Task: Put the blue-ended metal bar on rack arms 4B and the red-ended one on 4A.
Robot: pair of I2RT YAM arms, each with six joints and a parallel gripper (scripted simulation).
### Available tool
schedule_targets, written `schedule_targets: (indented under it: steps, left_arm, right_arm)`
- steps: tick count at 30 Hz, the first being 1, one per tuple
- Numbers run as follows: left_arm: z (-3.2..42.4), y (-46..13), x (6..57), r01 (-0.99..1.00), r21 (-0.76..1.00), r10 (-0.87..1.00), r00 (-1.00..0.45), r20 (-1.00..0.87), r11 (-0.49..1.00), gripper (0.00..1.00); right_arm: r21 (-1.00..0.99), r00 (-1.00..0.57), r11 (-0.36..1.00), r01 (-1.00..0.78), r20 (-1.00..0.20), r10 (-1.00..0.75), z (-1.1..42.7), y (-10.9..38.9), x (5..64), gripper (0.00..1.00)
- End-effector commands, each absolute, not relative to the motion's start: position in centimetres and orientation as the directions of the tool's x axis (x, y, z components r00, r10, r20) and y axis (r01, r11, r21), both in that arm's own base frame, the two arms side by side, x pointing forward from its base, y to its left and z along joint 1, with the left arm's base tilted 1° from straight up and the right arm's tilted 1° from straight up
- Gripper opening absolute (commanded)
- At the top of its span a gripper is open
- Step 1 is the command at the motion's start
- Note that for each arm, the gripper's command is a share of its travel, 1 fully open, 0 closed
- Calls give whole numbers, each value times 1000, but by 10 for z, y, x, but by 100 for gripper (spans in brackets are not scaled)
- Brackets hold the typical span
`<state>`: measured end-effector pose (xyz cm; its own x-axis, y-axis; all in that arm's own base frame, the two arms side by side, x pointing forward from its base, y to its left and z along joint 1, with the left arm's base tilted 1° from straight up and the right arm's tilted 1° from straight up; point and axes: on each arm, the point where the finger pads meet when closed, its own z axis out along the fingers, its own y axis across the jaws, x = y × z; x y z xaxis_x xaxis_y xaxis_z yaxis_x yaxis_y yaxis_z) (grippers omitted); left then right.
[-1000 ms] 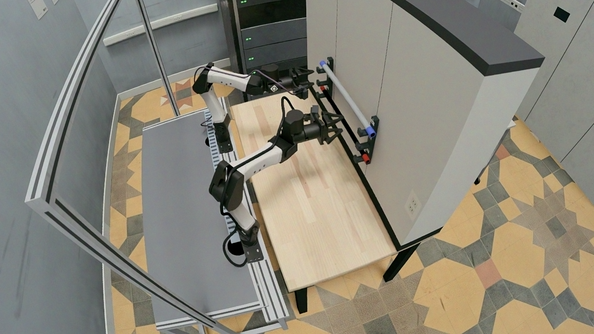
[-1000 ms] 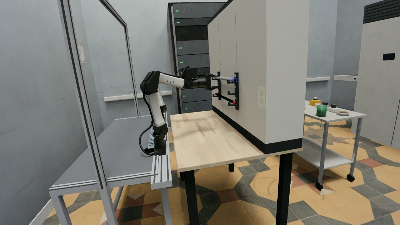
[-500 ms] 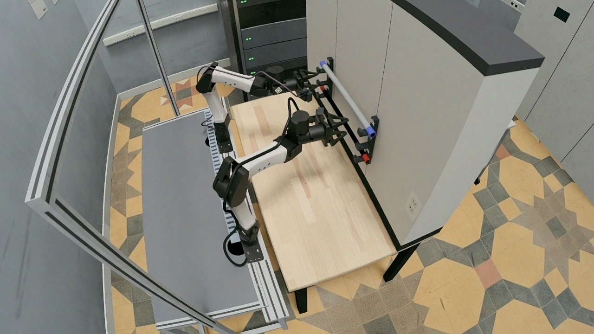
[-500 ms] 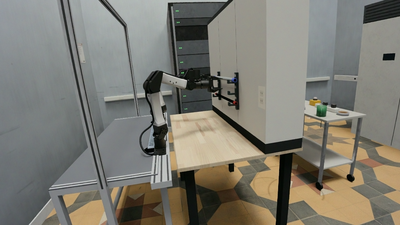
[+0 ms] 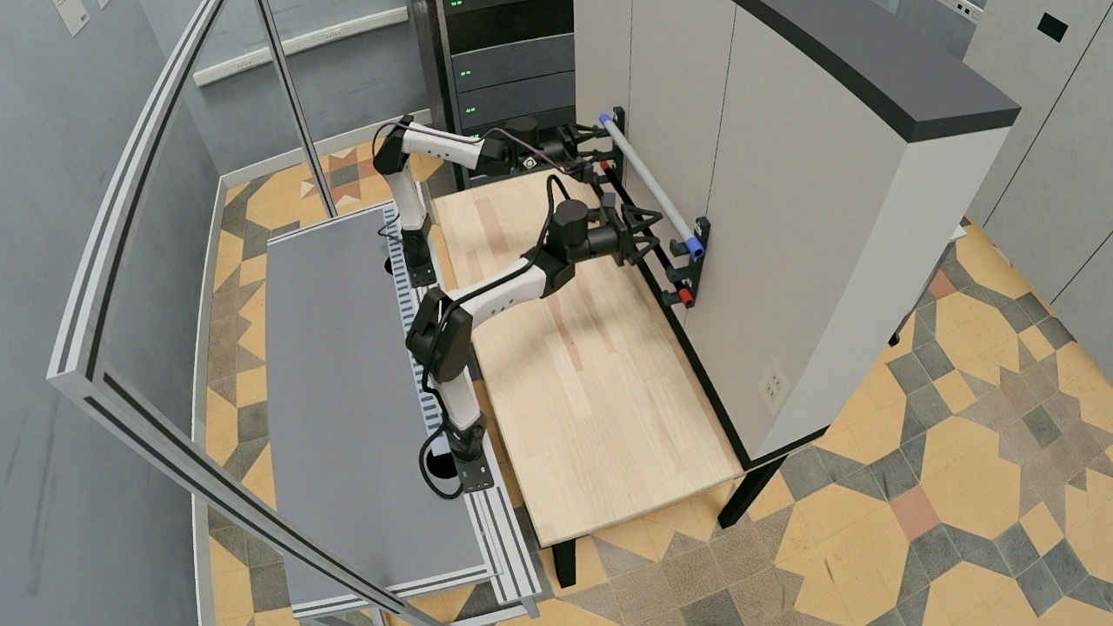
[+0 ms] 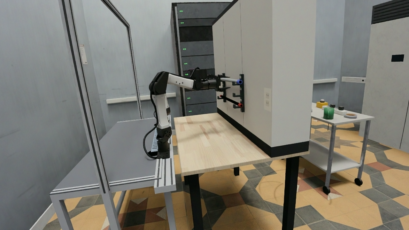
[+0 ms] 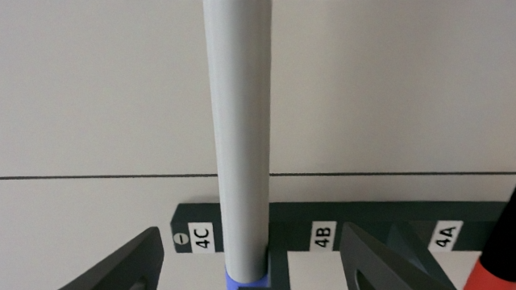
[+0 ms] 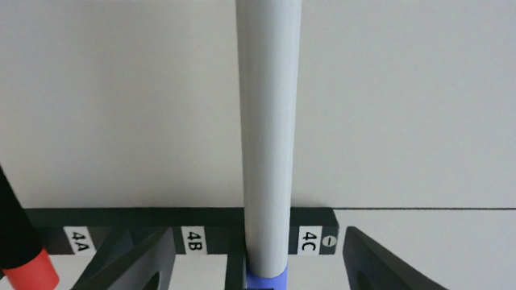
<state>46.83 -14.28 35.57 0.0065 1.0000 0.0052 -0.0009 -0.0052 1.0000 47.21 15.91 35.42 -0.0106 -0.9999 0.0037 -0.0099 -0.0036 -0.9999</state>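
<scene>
The bar with blue ends (image 5: 650, 180) (image 6: 231, 80) (image 7: 242, 121) (image 8: 268, 121) lies level on the top pair of rack arms, just below the labels 4C (image 7: 201, 238) (image 8: 310, 240) and above the labels 4B (image 7: 322, 236) (image 8: 193, 240). It is therefore on the 4C pair. The bar with red ends (image 5: 684, 296) (image 6: 232, 101) (image 7: 501, 242) (image 8: 16, 225) lies on the lowest pair, below the labels 4A (image 7: 445, 236) (image 8: 80, 240), where it belongs.

The left gripper (image 5: 603, 153) (image 7: 251, 237), above centre in the top view, has its fingers apart, one above and one below the blue-ended bar. The right gripper (image 5: 652, 229) (image 6: 228, 82) (image 8: 258, 238), nearer the middle of that view, also has its fingers apart around the same bar's height. Neither is clamped on anything.

The far upright strip (image 5: 618, 148) (image 6: 224, 98) (image 7: 298, 213) and the near upright strip (image 5: 703, 233) (image 6: 242, 94) (image 8: 137, 217) are fixed to a pale cabinet (image 5: 747, 256) (image 6: 257, 57). It stands on a wooden table (image 5: 599, 404) (image 6: 223, 137). At the right of the exterior view, a cart (image 6: 343, 123) carries a green cup (image 6: 328, 113) and a roll of tape (image 6: 350, 115).
</scene>
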Motion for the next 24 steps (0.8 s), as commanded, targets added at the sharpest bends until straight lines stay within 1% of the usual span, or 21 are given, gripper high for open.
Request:
schedule_targets:
  steps: [1, 24]
  left_arm:
    - [357, -142, 474, 6, 1000, 1000, 11, 11, -11, 69]
    - [355, -143, 503, 6, 1000, 1000, 11, 11, -11, 69]
  right_arm:
    - [-1000, 2, -6, -6, 6, -1000, 359, 162, 478, 69]
    - [-1000, 2, -6, -6, 6, -1000, 357, 162, 507, 69]
